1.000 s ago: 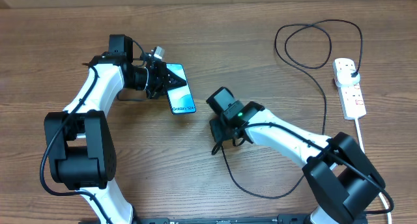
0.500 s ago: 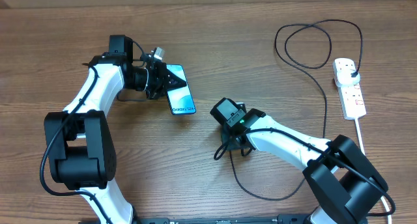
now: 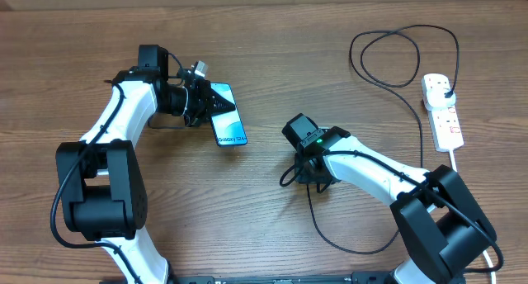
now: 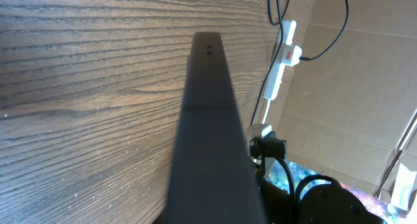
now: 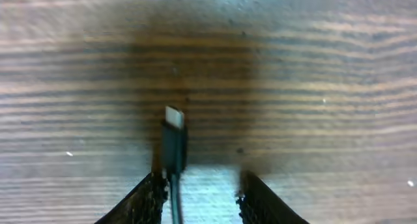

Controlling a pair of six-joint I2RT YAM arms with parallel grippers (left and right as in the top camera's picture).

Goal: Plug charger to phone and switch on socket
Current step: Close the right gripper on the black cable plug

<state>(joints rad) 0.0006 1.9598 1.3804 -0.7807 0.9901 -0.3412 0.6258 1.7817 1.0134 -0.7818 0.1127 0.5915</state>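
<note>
The phone (image 3: 230,119) has a light blue screen and is held tilted above the table by my left gripper (image 3: 200,102), which is shut on its upper end. In the left wrist view the phone (image 4: 208,120) fills the middle as a dark slab and hides the fingers. The charger's black cable (image 3: 410,123) runs from its plug (image 3: 446,90) in the white socket (image 3: 445,119) to my right gripper (image 3: 307,175). In the right wrist view the connector tip (image 5: 174,117) lies on the wood between the open fingers (image 5: 203,185), against the left one.
The socket's thick white cord (image 3: 456,164) runs toward the front right edge. The black cable loops at the back right (image 3: 388,36) and again near the front (image 3: 346,247). The socket also shows far off in the left wrist view (image 4: 284,58).
My right gripper has moved right and slightly away from the phone, and the cable end has shifted right with it. The left arm and the phone have not moved.
</note>
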